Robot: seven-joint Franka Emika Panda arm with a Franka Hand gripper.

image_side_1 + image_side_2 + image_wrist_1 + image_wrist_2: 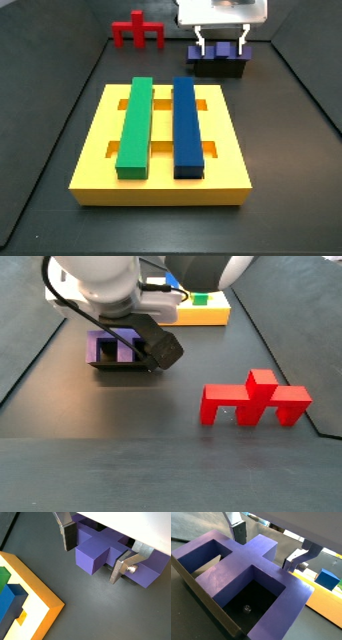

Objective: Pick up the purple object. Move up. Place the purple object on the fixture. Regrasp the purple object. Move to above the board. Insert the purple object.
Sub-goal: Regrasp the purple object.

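- Red pronged piece (138, 29): stands alone at the far left of the surface (54, 150), well apart from the work; no obstacle.
- Yellow board (94, 150): bears a green bar (134, 137) and a blue bar (187, 135); these limit which slots are free for insertion.
- Purple piece (217, 58): seated on the black fixture (214, 70), beyond the board.
- Tool (93, 554): fingers (119, 569) straddle the raised stub, apparently spread and no longer pinching, though contact is hard to judge.
- Risk: an off-centre closure could tilt the piece or drag it off the fixture.
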